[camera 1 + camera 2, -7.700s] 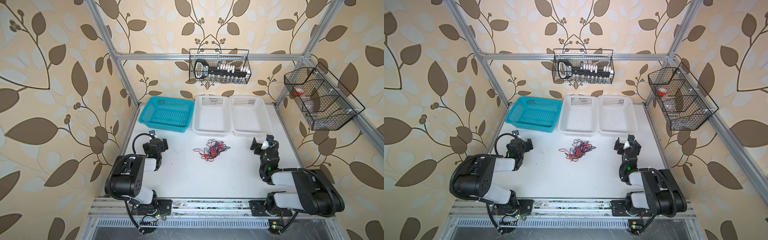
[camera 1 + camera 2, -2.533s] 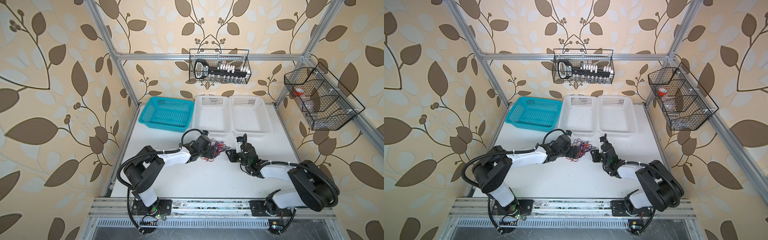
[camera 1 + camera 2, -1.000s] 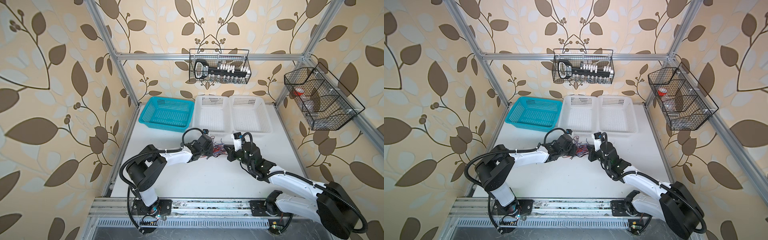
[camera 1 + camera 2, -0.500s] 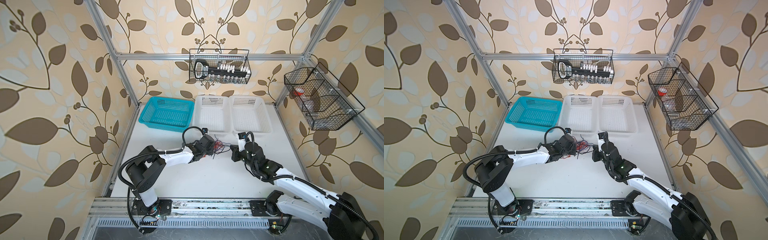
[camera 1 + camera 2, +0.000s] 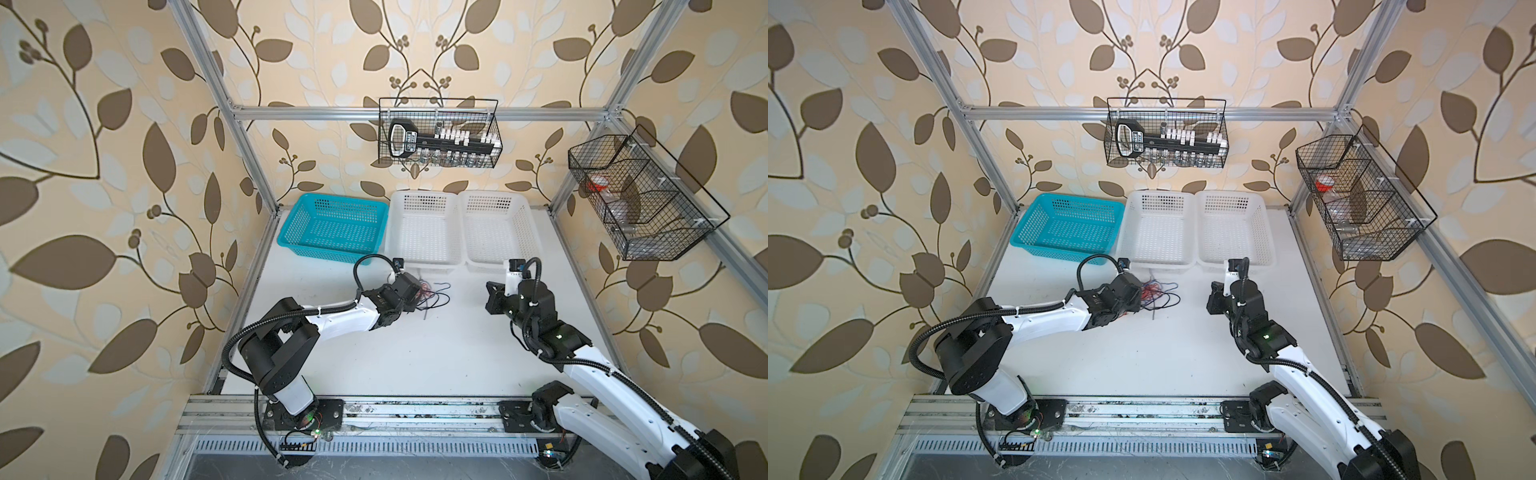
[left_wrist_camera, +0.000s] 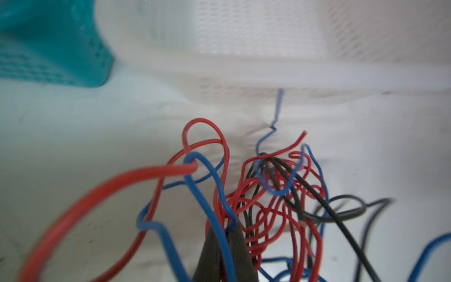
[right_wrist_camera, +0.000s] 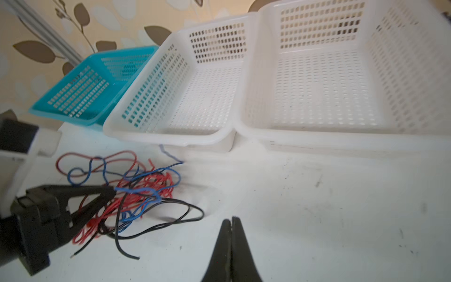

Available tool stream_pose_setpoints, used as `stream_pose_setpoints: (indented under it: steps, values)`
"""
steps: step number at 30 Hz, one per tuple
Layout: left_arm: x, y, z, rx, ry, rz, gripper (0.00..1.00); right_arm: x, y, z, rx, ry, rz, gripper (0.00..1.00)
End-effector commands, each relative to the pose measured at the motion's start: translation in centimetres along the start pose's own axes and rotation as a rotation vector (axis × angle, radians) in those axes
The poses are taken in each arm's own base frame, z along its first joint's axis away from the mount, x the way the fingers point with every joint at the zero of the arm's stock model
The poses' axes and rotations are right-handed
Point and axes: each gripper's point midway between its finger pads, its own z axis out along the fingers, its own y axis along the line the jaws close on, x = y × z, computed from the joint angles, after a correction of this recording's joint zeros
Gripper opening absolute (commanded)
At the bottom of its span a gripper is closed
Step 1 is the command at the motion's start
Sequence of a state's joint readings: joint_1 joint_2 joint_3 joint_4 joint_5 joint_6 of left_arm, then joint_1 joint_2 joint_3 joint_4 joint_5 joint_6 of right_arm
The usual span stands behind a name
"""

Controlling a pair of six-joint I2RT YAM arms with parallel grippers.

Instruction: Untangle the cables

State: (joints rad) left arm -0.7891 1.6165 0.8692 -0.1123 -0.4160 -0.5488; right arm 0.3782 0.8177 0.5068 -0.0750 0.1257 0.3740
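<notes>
Baskets line the 12 o'clock edge of the worktop (image 5: 436, 361): a teal basket (image 5: 324, 254) at 11, a middle basket (image 5: 424, 261) at 12 and a right basket (image 5: 498, 262) at 1. The two white ones touch side by side. Frame posts (image 5: 266, 195) stand at the far corners, and a rail (image 5: 415, 409) closes the 6 o'clock edge, where both arm bases sit. From the centre to the rail the worktop is bare, and a wide clear strip runs between the two arms.

Cables (image 5: 432, 291) lie in one red, blue and black tangle just at 6 o'clock of the middle basket's near wall. One blue end runs up to that wall; whether it touches cannot be told. Black loops and loose ends spread from the tangle toward 3 and 5 o'clock.

Left end effector (image 7: 112, 191) is at 9 o'clock of the cables, pinching a blue strand at the tangle's edge. In the left wrist view that strand passes between the two black fingers (image 6: 207, 263), with red and blue loops around them. Right end effector (image 7: 231, 220) sits at 3 o'clock of the cables, well apart from them, with bare worktop between. Its fingers are pressed together with nothing in them, near the right basket's near wall.
</notes>
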Motion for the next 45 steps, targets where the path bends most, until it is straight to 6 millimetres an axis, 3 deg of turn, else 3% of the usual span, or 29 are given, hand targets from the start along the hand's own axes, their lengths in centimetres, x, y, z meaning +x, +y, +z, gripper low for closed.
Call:
stream_pose_setpoints:
  steps: [1, 9, 14, 27, 34, 45]
  values:
    - [-0.1, 2.2, -0.9, -0.077, -0.016, 0.03, 0.0, -0.3, 1.0, -0.1, -0.056, -0.006, -0.001, 0.0]
    - [-0.5, 1.0, -1.0, -0.016, -0.024, 0.023, 0.0, 1.4, 4.8, 1.1, -0.191, 0.036, -0.052, 0.0]
    - [-0.4, 0.9, -1.0, -0.009, -0.019, 0.018, 0.0, 3.2, 7.9, 2.1, -0.339, 0.06, -0.055, 0.28]
    - [0.0, 0.4, -0.8, 0.017, -0.004, -0.003, 0.0, 6.3, 11.5, 5.4, -0.433, 0.138, -0.003, 0.55]
    - [0.0, 0.3, -0.8, 0.025, -0.002, -0.004, 0.0, 7.4, 12.0, 7.7, -0.422, 0.158, 0.012, 0.53]
    - [0.2, 0.3, -0.7, 0.025, 0.004, -0.006, 0.0, 6.3, 14.5, 8.7, -0.505, 0.119, 0.046, 0.42]
